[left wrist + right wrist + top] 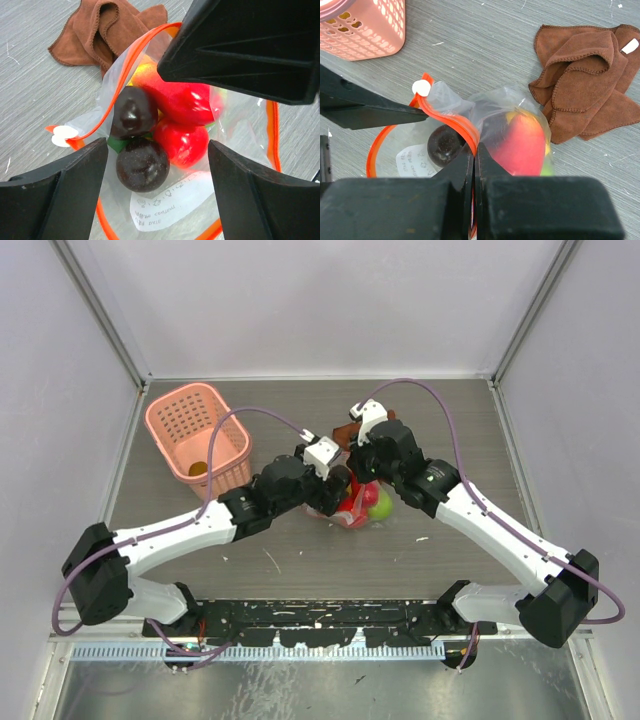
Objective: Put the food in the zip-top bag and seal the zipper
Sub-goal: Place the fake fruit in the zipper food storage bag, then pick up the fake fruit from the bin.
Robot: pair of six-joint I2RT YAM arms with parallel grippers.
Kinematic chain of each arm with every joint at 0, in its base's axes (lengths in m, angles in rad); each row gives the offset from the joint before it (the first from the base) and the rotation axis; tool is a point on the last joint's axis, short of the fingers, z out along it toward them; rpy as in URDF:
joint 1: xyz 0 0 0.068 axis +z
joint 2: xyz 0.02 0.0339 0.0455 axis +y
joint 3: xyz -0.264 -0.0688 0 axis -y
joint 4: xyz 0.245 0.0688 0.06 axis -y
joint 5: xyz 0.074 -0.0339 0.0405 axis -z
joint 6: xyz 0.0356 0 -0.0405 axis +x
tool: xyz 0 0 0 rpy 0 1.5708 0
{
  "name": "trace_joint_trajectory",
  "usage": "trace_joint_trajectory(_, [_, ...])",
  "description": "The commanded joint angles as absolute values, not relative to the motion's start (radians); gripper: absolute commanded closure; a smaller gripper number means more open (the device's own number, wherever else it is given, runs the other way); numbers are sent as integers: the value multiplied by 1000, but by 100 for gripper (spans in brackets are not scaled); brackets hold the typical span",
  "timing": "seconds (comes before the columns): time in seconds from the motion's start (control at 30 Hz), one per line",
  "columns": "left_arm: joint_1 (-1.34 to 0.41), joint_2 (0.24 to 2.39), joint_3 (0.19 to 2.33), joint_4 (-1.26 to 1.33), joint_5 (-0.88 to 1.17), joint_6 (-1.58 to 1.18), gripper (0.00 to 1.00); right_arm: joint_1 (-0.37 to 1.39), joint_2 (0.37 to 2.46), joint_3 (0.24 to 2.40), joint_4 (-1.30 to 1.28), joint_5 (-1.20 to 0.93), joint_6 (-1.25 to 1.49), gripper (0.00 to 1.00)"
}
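The clear zip-top bag (pixel 362 508) lies mid-table with food inside. In the left wrist view I see two dark plums (pixel 142 164), red fruits (pixel 181 143) and a white label through the plastic. The red zipper (pixel 451 118) curves along the mouth to a white tab (pixel 421 88). My right gripper (pixel 476 148) is shut on the zipper strip at the bag's mouth. My left gripper (pixel 157 150) is open just above the bag, its fingers (pixel 75 172) either side of the plums and gripping nothing.
A brown cloth (pixel 587 85) lies crumpled just beyond the bag. The pink perforated basket (pixel 196 430) stands at the back left with a small brown item inside. The two grippers are close together over the bag.
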State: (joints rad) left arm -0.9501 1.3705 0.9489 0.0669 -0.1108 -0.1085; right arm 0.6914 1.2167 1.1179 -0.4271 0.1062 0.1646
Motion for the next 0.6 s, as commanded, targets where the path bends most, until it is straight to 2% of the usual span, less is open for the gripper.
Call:
trace_joint_trajectory(0.0, [-957,1279,1004,16,-125,-163,18,689,1166,1127,-367,101,177,100])
trace_joint_trajectory(0.27, [-957,1156,1008,-198,-178,-267,18,689,1170,1127,-359,98,179,100])
trace_joint_trajectory(0.53, [-950,1085,1035,-407,-315,-322,13,689,1169,1119,-352,97,180,100])
trace_joint_trajectory(0.57, [-945,1079,1043,-436,-328,-322,9,689,1169,1117,-348,97,180,100])
